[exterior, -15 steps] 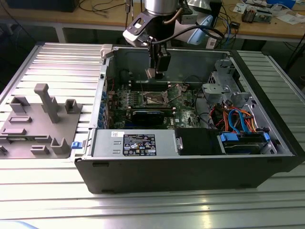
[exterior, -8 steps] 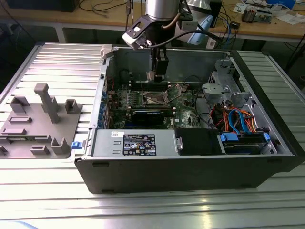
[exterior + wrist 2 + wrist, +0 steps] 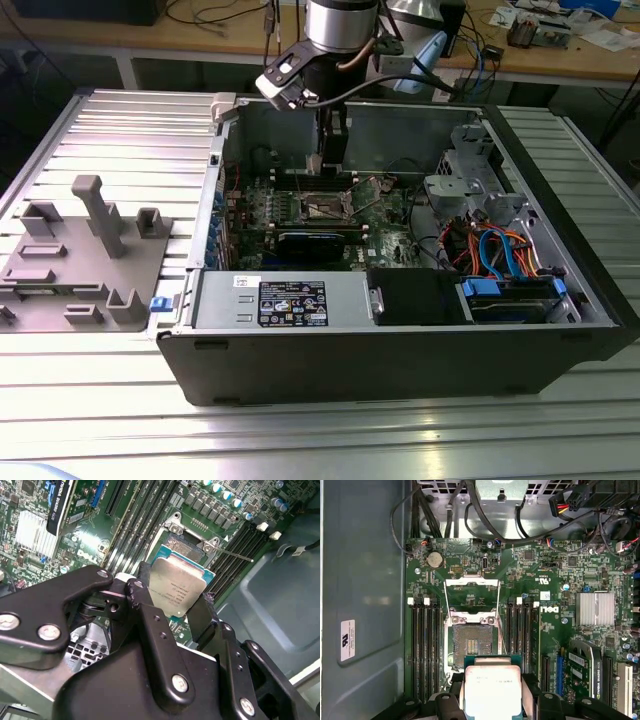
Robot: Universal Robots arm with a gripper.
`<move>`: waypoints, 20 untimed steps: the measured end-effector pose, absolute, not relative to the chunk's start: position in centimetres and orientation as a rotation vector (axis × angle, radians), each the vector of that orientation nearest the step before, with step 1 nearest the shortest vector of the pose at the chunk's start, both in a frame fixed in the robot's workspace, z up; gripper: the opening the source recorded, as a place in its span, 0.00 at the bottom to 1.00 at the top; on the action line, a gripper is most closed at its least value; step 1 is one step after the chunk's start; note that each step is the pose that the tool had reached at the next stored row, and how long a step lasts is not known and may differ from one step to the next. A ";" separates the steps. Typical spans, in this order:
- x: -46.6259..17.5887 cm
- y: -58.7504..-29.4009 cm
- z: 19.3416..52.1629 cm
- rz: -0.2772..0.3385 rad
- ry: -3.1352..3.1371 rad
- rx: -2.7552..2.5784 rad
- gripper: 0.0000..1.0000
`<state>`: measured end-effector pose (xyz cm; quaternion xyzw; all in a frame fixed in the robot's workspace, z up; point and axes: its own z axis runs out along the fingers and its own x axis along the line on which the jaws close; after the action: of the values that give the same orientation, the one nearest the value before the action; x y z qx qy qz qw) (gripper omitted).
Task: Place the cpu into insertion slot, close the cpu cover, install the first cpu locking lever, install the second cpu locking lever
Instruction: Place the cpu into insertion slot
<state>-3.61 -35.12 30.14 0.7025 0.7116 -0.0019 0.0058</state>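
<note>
The tool (image 3: 172, 594) grips the cpu (image 3: 492, 690) by two edges, near the empty insertion slot (image 3: 472, 642); the cpu cover (image 3: 471, 581) stands open; the locking levers (image 3: 232, 555) look unfastened; every step remains.

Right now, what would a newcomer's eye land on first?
The gripper is shut on the cpu, silver top showing in both wrist views. Past it on the green board lies the empty insertion slot, its cpu cover swung open. In the exterior view the arm reaches into the open computer case.
</note>
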 end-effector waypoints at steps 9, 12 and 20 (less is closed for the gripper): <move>-3.6 -35.1 30.1 -0.007 2.227 2.199 0.54; -3.6 -35.1 30.1 -0.008 2.227 2.198 0.54; -2.9 -34.5 28.6 -0.030 2.217 2.186 0.54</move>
<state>-2.92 -34.50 28.61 0.7021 0.7119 -0.0095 0.0141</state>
